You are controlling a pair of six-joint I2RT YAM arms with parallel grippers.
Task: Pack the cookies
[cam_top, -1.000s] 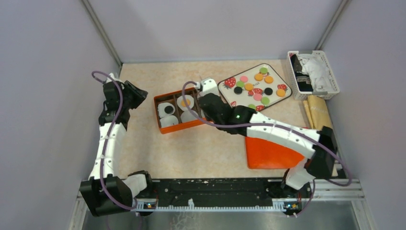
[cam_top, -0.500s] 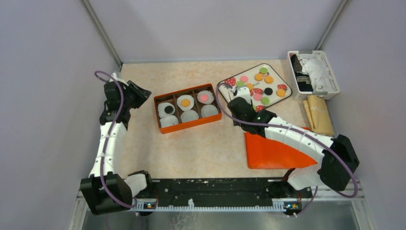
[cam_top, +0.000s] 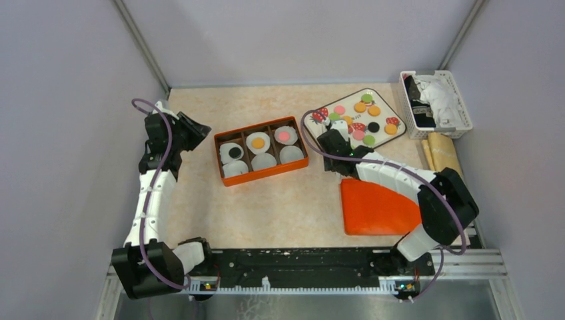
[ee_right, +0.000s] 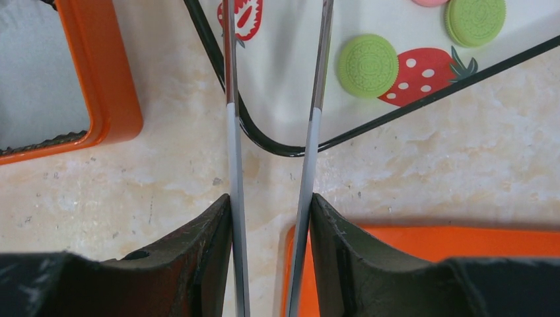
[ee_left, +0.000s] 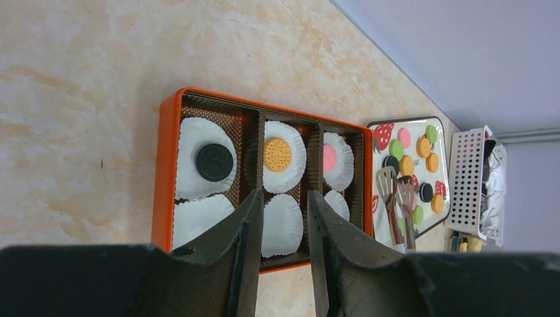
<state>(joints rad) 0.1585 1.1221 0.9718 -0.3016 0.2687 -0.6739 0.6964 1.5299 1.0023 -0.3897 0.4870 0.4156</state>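
My right claw [ee_right: 271, 198] pinches tongs [ee_right: 230, 132] over tray [ee_right: 264, 142] | risk: blades slip, green cookie [ee_right: 368, 66] skids off | left claw [ee_left: 280, 205] parted, empty

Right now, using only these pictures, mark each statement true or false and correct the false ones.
1. Three paper cups in the orange box each hold one cookie. True.
2. The black cookie shares a cup with the orange cookie. False: they lie in separate cups, in neighbouring compartments.
3. The right gripper holds a pair of tongs. True.
4. The left gripper grips a cookie. False: its jaws stand apart with nothing between them.
5. The orange lid covers the box. False: the lid lies on the table, apart from the box, which is open.
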